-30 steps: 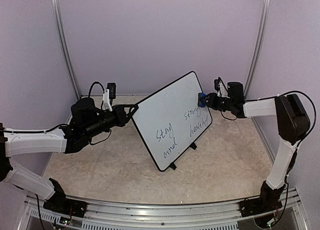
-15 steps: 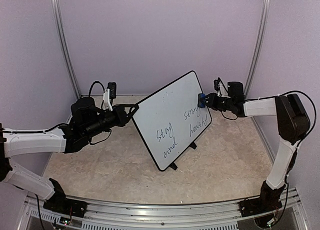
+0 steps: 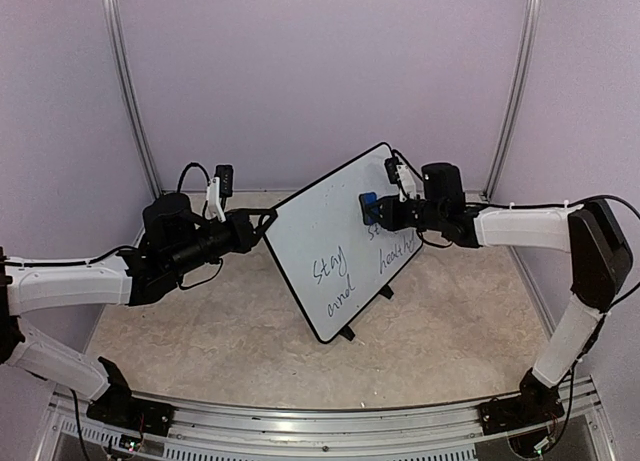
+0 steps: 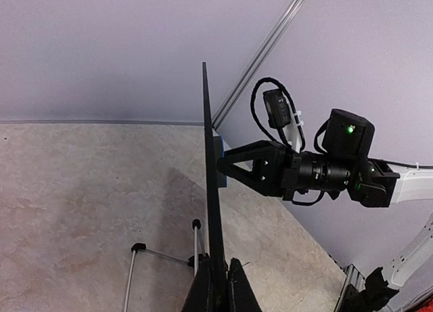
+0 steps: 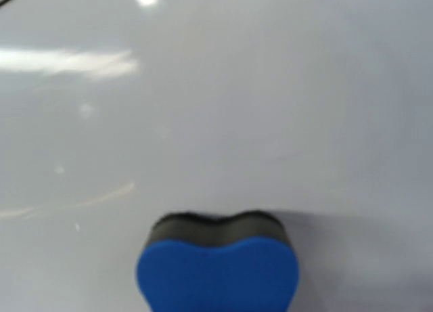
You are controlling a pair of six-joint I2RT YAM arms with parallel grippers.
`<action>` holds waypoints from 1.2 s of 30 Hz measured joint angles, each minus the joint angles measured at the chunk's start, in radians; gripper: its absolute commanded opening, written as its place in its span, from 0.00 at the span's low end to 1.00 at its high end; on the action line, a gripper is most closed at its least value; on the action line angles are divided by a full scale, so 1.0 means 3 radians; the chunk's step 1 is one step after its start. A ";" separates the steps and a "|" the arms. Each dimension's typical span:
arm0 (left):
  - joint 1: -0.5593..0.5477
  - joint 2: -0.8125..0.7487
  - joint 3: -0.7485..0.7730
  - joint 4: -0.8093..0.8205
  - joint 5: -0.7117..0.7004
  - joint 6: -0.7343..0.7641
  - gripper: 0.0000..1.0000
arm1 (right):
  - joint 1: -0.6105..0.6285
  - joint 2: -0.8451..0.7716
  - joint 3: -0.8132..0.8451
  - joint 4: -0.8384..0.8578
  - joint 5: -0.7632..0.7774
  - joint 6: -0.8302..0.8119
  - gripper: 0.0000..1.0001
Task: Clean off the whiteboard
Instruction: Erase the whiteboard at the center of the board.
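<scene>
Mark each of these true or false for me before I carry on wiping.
1. The left tool is clamped on the edge of the whiteboard. True.
2. The right tool is empty. False: it holds a blue eraser.
3. The whiteboard is wiped clean. False: dark writing shows on its lower half.
4. The eraser is pressed against the whiteboard's face. True.
5. The whiteboard lies flat. False: it stands on its feet, leaning back.
</scene>
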 measured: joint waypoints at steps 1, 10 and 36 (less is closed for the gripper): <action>0.0000 0.0000 0.0000 -0.0006 -0.0013 -0.0004 0.00 | 0.0090 -0.0031 -0.0037 0.0000 0.0071 -0.0043 0.26; 0.0000 -0.0009 -0.0067 0.0052 -0.0083 -0.0017 0.00 | 0.0896 -0.0258 -0.0402 0.0028 0.0816 -0.0212 0.26; 0.0000 -0.0128 -0.0354 0.0394 -0.0052 0.0085 0.00 | 0.2159 -0.0118 -0.0362 -0.0376 0.2266 0.0172 0.24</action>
